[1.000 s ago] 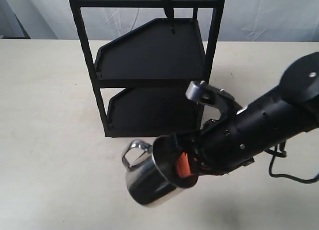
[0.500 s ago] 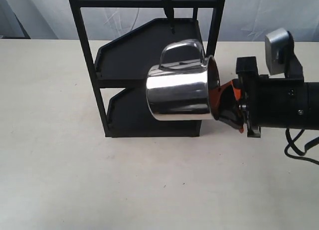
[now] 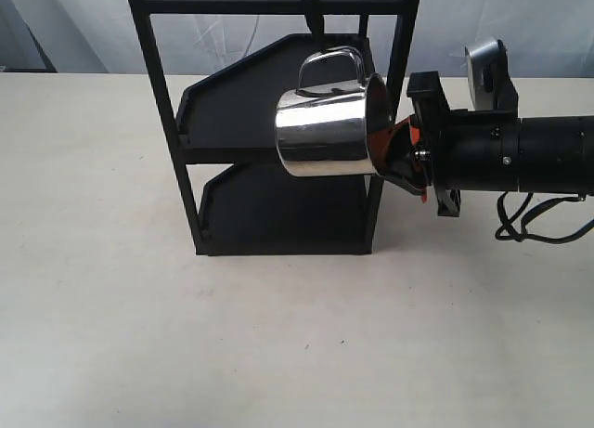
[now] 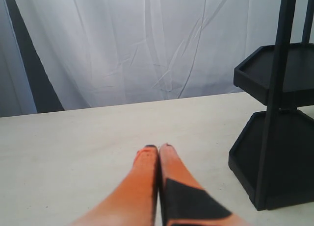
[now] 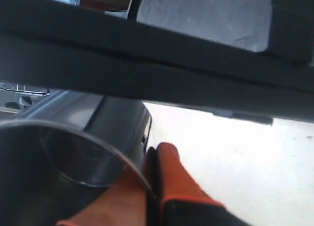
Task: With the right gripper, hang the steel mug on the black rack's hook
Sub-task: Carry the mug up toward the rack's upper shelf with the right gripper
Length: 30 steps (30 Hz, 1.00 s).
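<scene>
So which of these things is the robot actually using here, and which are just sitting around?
In use: steel mug, right gripper gripping its rim, black rack, hook.
Idle: left gripper, shut over the table; white curtain behind.

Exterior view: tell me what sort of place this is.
Probably a robot test bench, not a kitchen: a bare cream tabletop, a creased white cloth backdrop, and only a black rack with the right claw holding a steel mug.

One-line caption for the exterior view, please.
Right gripper holds the steel mug sideways, handle up, just below the black rack's hook.
</scene>
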Each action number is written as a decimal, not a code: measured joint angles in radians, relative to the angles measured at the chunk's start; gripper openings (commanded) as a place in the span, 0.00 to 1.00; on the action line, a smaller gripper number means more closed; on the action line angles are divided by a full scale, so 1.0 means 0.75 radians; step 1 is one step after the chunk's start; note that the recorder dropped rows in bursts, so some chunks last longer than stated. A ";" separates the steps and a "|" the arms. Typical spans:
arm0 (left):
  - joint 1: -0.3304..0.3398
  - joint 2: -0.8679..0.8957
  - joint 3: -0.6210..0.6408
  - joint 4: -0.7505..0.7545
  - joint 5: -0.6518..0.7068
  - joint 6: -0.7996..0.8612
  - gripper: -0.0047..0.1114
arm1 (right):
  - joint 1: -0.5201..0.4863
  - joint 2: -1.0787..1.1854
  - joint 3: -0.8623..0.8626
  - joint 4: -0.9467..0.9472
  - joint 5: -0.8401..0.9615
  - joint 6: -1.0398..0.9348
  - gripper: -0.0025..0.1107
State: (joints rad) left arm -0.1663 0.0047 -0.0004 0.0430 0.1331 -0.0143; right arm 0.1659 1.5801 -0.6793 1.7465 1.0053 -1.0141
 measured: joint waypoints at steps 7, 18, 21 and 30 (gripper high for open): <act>0.000 0.000 0.000 0.000 0.000 0.000 0.05 | 0.000 0.052 -0.005 0.019 0.042 0.000 0.01; 0.000 0.000 0.000 0.000 0.000 0.000 0.05 | 0.000 0.058 -0.008 0.021 0.009 -0.006 0.01; 0.000 0.000 0.000 0.000 0.000 0.000 0.05 | 0.000 0.058 -0.008 0.021 -0.009 -0.012 0.01; 0.000 0.000 0.000 0.000 0.000 0.000 0.05 | 0.003 0.058 -0.011 0.021 -0.012 -0.014 0.01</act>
State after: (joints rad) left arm -0.1663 0.0047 -0.0004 0.0430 0.1331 -0.0143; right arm 0.1678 1.6236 -0.6872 1.7623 0.9963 -1.0243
